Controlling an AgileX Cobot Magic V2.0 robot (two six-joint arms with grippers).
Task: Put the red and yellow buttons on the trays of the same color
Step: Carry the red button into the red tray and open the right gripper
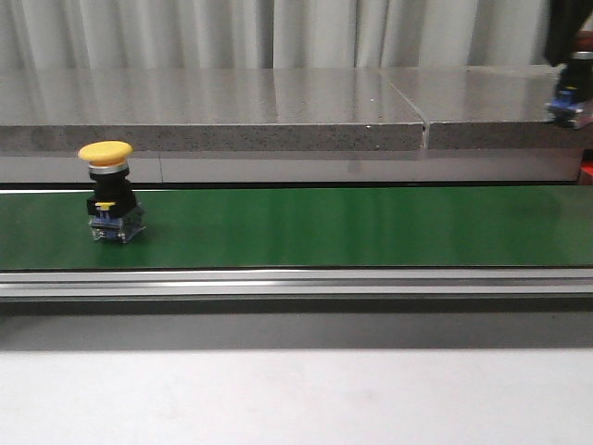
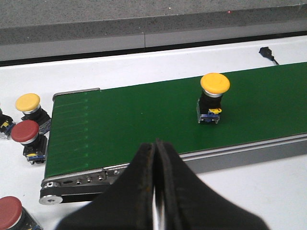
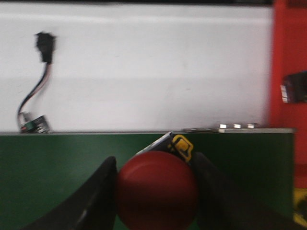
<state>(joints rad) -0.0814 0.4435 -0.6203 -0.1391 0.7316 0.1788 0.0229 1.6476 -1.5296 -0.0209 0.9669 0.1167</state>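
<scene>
A yellow button [image 1: 106, 154] stands upright on the green belt [image 1: 352, 227] near its left end; the left wrist view also shows this yellow button [image 2: 214, 84]. My left gripper [image 2: 156, 144] is shut with nothing in it, hovering in front of the belt's near rail. My right gripper [image 3: 156, 165] is shut on a red button [image 3: 156, 190], held above the belt's right end. In the front view the right gripper [image 1: 565, 42] is at the top right corner with the button's body [image 1: 571, 98] hanging below it. A red tray [image 3: 288, 62] lies beyond the belt's end.
Loose buttons sit on the white table off the belt's left end: a yellow one [image 2: 28, 102] and two red ones [image 2: 25, 132] [image 2: 9, 212]. A black connector with a cable [image 3: 43, 42] lies on the table. A grey stone ledge [image 1: 278, 111] runs behind the belt.
</scene>
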